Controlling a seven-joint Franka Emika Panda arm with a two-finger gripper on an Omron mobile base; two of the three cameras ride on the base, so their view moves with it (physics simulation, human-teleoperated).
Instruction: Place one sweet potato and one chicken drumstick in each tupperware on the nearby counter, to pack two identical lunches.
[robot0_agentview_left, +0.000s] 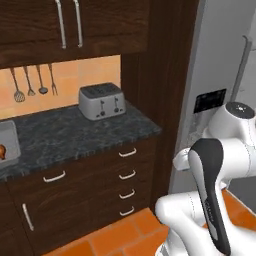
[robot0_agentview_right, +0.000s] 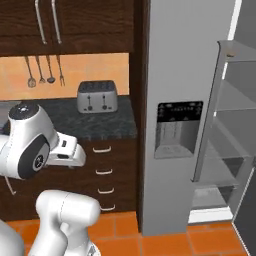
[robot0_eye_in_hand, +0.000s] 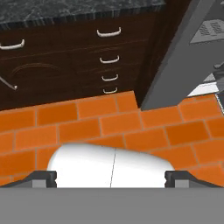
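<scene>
One tupperware (robot0_agentview_left: 7, 139), a pale grey tray, sits on the counter (robot0_agentview_left: 75, 132) at the far left edge of the left base view. A small red-brown lump (robot0_agentview_left: 1, 151) lies in it, cut off by the frame edge; I cannot tell whether it is a chicken drumstick or a sweet potato. My gripper (robot0_eye_in_hand: 111, 179) is open, its fingertips (robot0_eye_in_hand: 43, 178) spread wide with nothing between them. It hangs low, pointing down at the orange floor in front of the cabinets, well away from the counter (robot0_eye_in_hand: 65, 8) top.
A silver toaster (robot0_agentview_left: 102, 101) stands at the back of the counter (robot0_agentview_right: 105, 122). The tall grey fridge (robot0_agentview_right: 185, 100) rises right of the cabinets, its door open and its shelves (robot0_agentview_right: 230, 125) showing. Drawers with silver handles (robot0_eye_in_hand: 109, 59) face the tiled floor (robot0_eye_in_hand: 109, 122).
</scene>
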